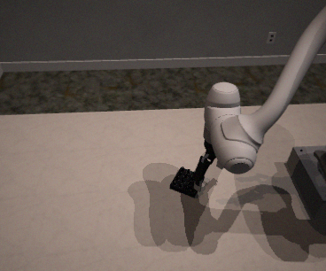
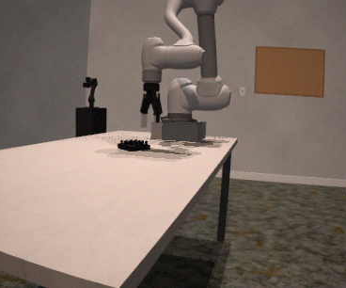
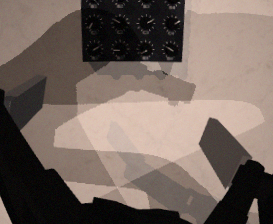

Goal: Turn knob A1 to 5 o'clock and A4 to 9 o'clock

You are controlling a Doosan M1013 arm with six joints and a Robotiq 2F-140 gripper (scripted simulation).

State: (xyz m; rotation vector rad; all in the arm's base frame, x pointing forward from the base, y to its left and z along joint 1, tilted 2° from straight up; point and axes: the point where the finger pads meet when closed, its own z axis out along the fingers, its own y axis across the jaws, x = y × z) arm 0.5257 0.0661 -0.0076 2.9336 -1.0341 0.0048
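The knob box [image 1: 181, 177] [image 2: 133, 145] [image 3: 134, 12] is a flat black square with a four-by-four grid of knobs, standing on the table [image 1: 71, 177] [image 2: 75, 198]. In the wrist view it lies at the top of the frame, its upper row cut by the edge. The white lines on the knobs are too small to read, and I cannot make out the printed names or the socket side. My gripper [image 1: 202, 185] [image 2: 150, 120] [image 3: 126, 112] is open and empty. It hangs above the table just beside the box, off its edge, touching nothing.
The arm's base plate [image 1: 312, 177] [image 2: 179, 131] stands on the table at the right of the top view. The arm's elbow [image 1: 232, 142] hangs over the table near the box. A dark stand [image 2: 90, 120] stands beyond the table.
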